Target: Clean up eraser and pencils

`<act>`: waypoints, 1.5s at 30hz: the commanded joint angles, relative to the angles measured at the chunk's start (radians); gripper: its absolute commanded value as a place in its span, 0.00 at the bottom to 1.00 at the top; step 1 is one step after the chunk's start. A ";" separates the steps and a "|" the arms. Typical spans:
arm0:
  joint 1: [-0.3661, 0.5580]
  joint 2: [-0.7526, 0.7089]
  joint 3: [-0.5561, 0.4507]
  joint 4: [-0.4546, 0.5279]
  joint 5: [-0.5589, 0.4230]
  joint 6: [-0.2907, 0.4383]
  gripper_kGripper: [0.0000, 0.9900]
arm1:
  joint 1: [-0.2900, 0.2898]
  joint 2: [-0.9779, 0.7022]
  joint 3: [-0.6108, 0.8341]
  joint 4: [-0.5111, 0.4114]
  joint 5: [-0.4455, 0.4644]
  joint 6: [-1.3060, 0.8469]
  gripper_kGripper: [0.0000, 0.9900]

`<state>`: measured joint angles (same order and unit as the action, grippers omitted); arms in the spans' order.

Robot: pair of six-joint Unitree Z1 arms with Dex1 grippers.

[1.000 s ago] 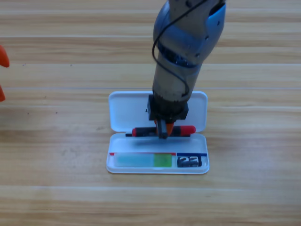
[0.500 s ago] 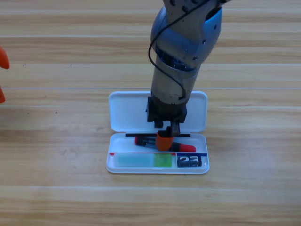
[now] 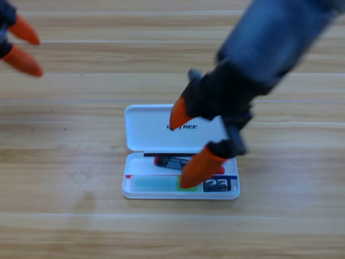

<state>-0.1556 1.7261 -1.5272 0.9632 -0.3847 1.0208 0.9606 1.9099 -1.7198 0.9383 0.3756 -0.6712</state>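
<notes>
Since the earlier frame the right gripper (image 3: 190, 144) has let go of the black-and-red pencil (image 3: 180, 163) and lifted clear, jaws spread wide and empty. Nearest the table's front edge, the case tray (image 3: 129, 190) holds the green pencil (image 3: 159, 184) along its front wall, with the eraser (image 3: 216, 185) in the right corner. The black-and-red pencil lies just behind them, slightly slanted. Beyond stands the open lid (image 3: 146, 129). At the far left corner the left gripper (image 3: 20, 47) is moving in, jaws apart. Judging by this, only closing remains.

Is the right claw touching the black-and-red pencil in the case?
Apart. In the high view the right claw is raised with its jaws spread wide and holds nothing, while the black-and-red pencil lies free in the white case.
</notes>
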 commanded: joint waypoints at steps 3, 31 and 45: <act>0.010 0.144 0.036 -0.248 -0.122 -0.093 0.37 | -0.098 -0.342 0.276 -0.168 0.212 0.027 1.00; -0.111 0.621 -0.073 -0.365 -0.467 -0.206 0.00 | -0.143 -0.445 0.399 -0.170 0.322 0.053 1.00; -0.234 0.592 -0.231 -0.121 -0.471 -0.197 0.00 | -0.143 -0.416 0.399 -0.181 0.330 0.053 1.00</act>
<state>-0.3303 2.3090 -1.7627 0.8294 -0.8516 0.8236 0.8460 1.4652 -1.3432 0.7774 0.6795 -0.6218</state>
